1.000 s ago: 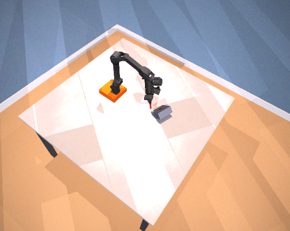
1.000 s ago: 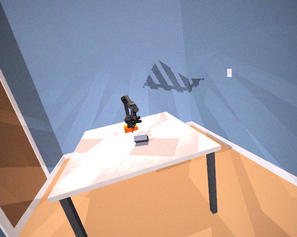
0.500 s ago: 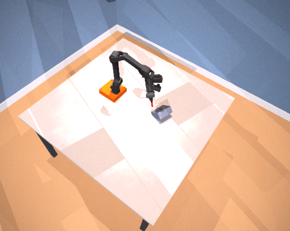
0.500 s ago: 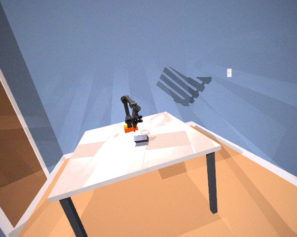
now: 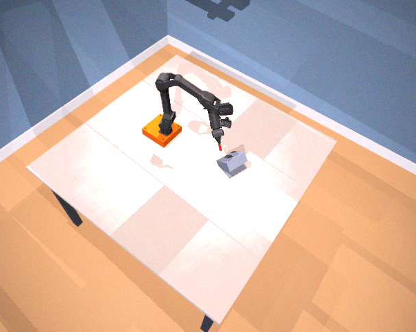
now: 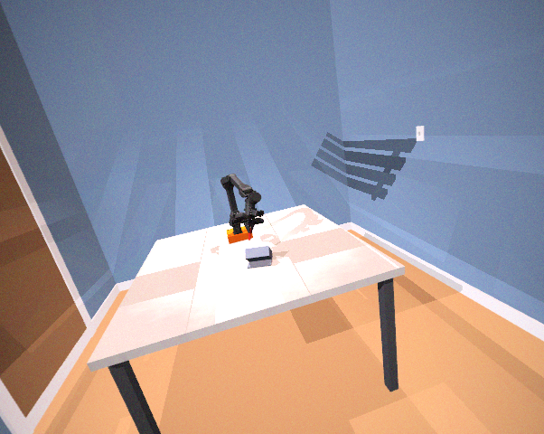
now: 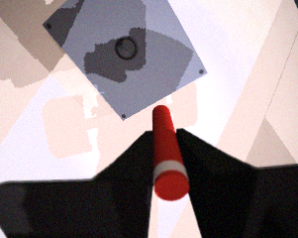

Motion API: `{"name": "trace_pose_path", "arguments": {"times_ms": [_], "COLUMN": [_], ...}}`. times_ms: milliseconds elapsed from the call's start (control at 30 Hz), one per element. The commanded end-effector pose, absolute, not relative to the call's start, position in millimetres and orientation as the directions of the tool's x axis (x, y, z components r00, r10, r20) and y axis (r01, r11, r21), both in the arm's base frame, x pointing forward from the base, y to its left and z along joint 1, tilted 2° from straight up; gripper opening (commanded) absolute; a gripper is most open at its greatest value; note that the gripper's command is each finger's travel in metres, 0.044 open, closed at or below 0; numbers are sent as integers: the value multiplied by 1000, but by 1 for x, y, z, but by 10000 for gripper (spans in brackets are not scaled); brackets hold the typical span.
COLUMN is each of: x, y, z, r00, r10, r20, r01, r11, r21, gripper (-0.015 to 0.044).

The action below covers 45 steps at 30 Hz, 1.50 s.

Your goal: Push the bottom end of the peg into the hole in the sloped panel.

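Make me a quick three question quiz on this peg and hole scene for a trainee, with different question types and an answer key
1. True or false: the red peg is already seated in the hole.
2. Multiple choice: what shape is the hole in the sloped panel? A) square B) round C) hexagonal
3. Fill in the blank: the gripper is shut on the ____.

Key
1. False. In the wrist view the peg's tip lies just off the panel's near edge, apart from the hole.
2. B. The hole shows as a round ring on the grey face.
3. Peg. The dark fingers clamp it on both sides.
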<state>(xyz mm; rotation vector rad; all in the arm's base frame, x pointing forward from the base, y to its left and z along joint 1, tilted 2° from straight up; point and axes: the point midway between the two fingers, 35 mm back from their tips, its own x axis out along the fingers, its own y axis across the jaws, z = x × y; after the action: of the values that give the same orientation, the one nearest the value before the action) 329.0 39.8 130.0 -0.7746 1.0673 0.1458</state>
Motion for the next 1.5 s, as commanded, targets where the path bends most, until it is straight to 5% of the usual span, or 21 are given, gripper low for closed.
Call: {"name": "trace_pose_path", "arguments": {"times_ms": [0,1467], "x": [327,339], "y": [43,77], "z": [129,111], "r00": [508,618], "r10": [-253,-208], "r20": [-823,-758], "r01": [-478,-561], "r11": [713,558], "r21": [-514,-611], "gripper": [0,0]}}
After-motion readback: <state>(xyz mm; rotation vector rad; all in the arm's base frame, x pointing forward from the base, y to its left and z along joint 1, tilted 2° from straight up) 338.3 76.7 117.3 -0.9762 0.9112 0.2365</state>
